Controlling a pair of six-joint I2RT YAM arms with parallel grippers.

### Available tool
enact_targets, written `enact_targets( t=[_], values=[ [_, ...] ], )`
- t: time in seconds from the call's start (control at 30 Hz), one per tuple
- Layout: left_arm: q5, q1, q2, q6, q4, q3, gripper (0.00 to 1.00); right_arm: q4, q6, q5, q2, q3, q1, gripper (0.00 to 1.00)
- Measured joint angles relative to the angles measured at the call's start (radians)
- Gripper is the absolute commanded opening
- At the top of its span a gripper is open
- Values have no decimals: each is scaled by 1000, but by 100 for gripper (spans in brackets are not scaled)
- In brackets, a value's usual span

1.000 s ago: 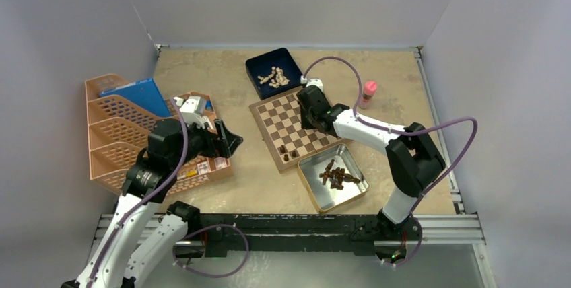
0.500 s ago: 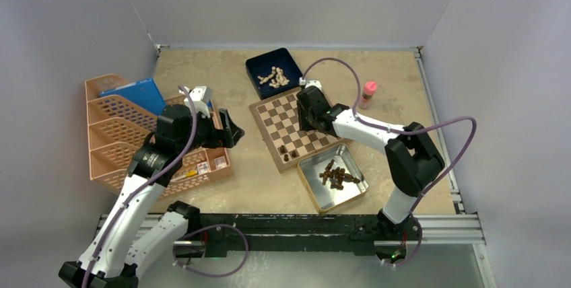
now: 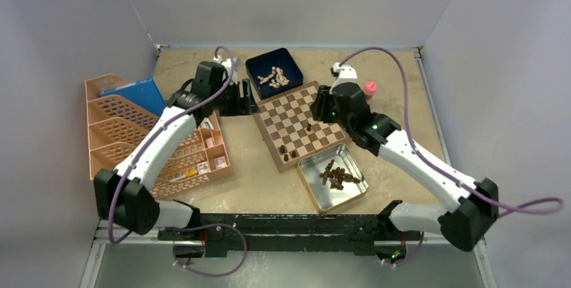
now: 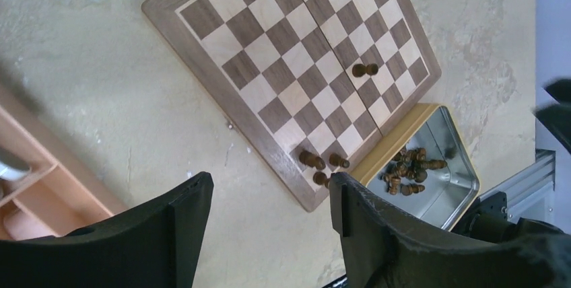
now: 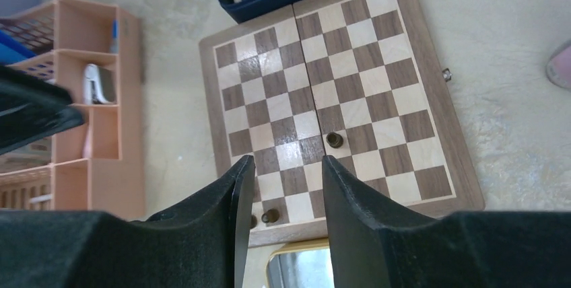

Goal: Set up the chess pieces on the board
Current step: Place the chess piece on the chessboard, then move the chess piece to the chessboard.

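Reading this as a gap between placements, early in the job. The board point(image 3: 291, 108) sits mid-worktop, nearer the far edge. Four pieces point(image 3: 286, 152) stand on it: three bunched at its near corner, and a lone piece point(image 3: 309, 127) further in, toward its right edge. The heap point(image 3: 337, 175) of other dark pieces lies in the tin point(image 3: 315, 194), just beside the board's near-right edge.

The right gripper point(image 5: 286, 160) hovers over the board, jaws apart, nothing between them. The left gripper point(image 4: 268, 179) hangs over bare worktop off the board's left edge, jaws also apart and empty.

We judge most of the set is yet to place. Next move as we see it: the left arm goes over the board to the lone piece, pinches it narrow and sets it upright on a back-rank square. The heap lies every which way, so we expect regrasp trouble.
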Motion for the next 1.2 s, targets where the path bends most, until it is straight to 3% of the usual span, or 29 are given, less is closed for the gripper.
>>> enact_targets(
  t=[0.17,0.4,0.73,1.2],
  values=[
    [-18,-36,146,-3,15,95,53,8,20,0,-171,-70,0,40],
    [-108,-175,343,-2,49,220,41,7,31,11,-326,-84,0,39],
    [-212,-363,565,24,117,343,39,-8,46,50,-434,-120,0,38],
    [-312,-453,761,66,161,458,35,-32,57,95,-500,-145,0,38]
  ],
)
